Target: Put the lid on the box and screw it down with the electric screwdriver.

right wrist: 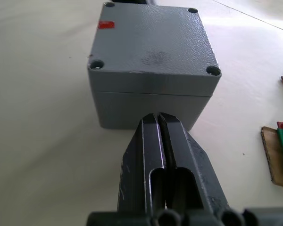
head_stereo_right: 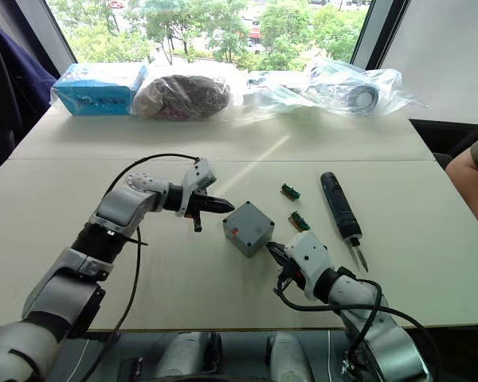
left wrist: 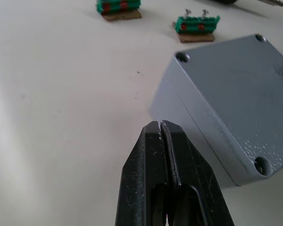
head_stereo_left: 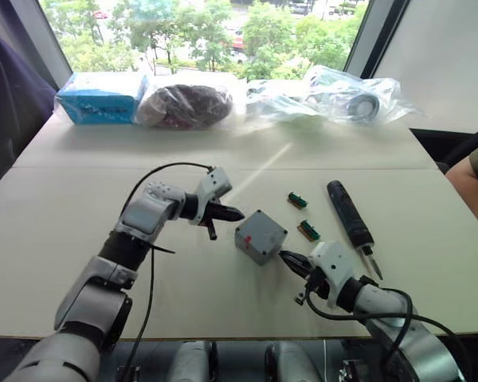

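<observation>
The grey box (head_stereo_left: 260, 236) sits mid-table with its lid (right wrist: 153, 43) already seated flush on top, corner screw holes open and apparently unscrewed, and both claws point at it from opposite sides with fingers pressed together and empty: the left gripper (head_stereo_left: 233, 213) just beside one corner, the right gripper (head_stereo_left: 289, 258) near the opposite wall. The electric screwdriver (head_stereo_left: 350, 215) lies untouched off to the robot's right, past two small green terminal blocks (head_stereo_left: 303, 216). It looks like a rigid, smooth, roll-prone cylinder, best pinched across its thick black barrel, clear of the thin bit, while the light box probably needs bracing at its walls.
</observation>
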